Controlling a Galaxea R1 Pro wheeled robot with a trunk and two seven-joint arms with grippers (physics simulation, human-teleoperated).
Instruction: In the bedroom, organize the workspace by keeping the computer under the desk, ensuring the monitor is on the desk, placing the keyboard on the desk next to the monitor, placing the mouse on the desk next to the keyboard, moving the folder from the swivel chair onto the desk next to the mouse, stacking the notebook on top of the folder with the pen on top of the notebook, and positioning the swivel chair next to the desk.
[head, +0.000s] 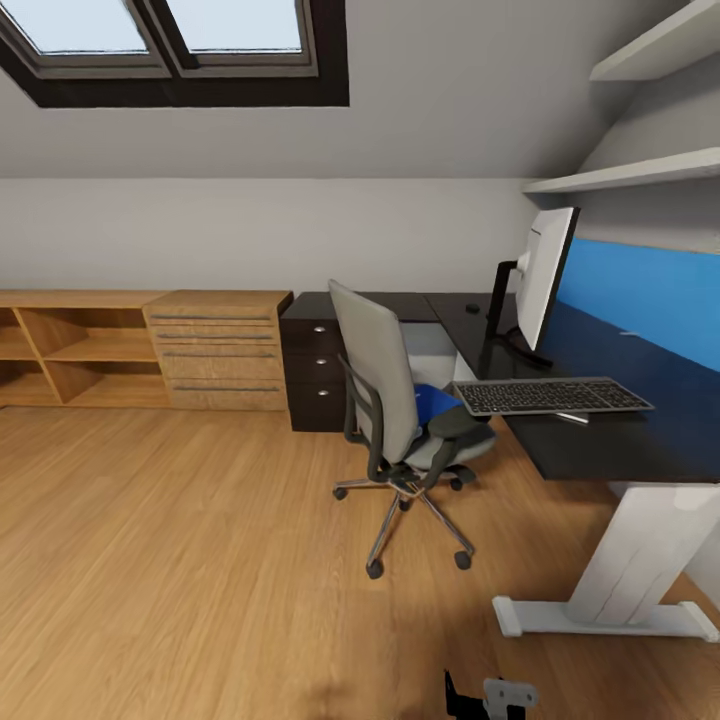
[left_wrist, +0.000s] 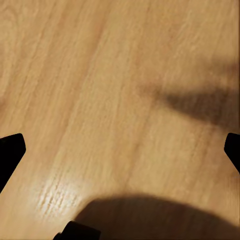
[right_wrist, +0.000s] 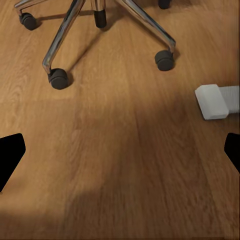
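The grey swivel chair stands on the wood floor in front of the black desk, its back towards me. The blue folder lies on its seat. On the desk stand the white-backed monitor and the keyboard in front of it; the tiny mouse lies further back. The pale computer sits under the desk behind the chair. My left gripper is open over bare floor. My right gripper is open above the floor near the chair's metal base.
Low light-wood cabinets and open shelves line the far wall beside the dark drawer unit. The desk's white leg ends in a foot on the floor. Wall shelves and a blue panel hang over the desk.
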